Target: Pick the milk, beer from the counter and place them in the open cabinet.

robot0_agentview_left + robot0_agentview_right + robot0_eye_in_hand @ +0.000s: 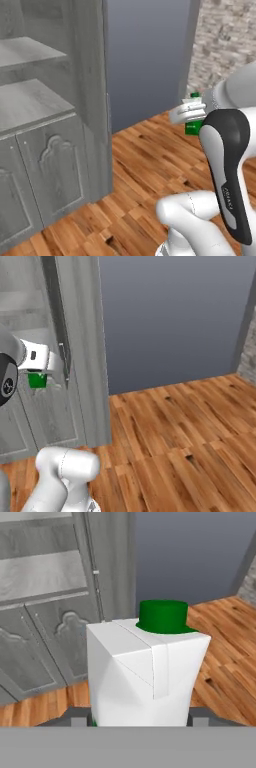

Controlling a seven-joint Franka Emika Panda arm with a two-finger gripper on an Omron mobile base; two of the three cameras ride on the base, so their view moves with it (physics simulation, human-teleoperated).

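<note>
White glossy arm [200,220] with rounded, tube-like links. One link [227,165] carries a black curved cover with small, unreadable grey lettering. Joint cap [7,383] is dark with a round mark. Hand [40,358] is white and boxy with a small dark spot.

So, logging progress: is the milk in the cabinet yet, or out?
Out. The milk is held in the tool, in the air over the wood floor, beside the open cabinet.

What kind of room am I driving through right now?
Likely a home kitchen or pantry corner: a tall grey open cabinet with bare shelves, wood plank floor, a brick wall, and the milk in the jaws.
</note>
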